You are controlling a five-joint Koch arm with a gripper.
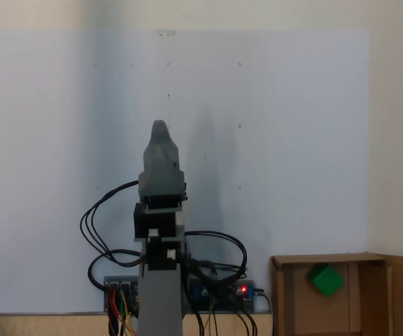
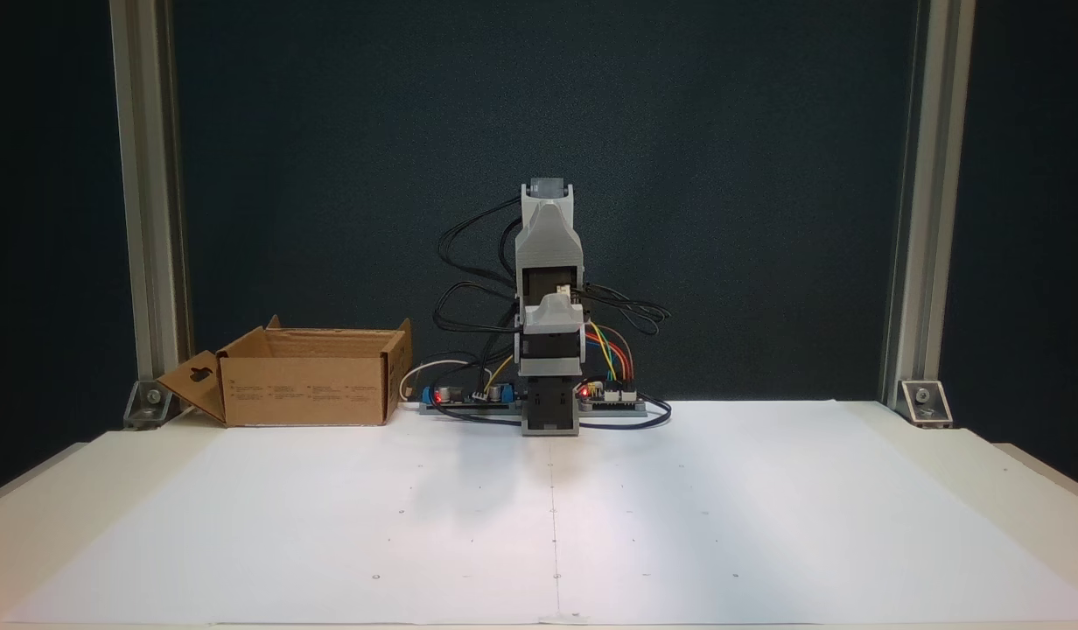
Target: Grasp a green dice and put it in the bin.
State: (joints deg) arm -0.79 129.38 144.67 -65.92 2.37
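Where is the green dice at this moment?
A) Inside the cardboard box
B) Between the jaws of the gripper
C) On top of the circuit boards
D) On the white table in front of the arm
A: from above, the green dice lies inside the cardboard box, apart from the gripper.

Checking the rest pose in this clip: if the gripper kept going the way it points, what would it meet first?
Probably nothing. The gripper points out over the bare white table; the green dice sits in the bin, off to the side. Depth is unclear.
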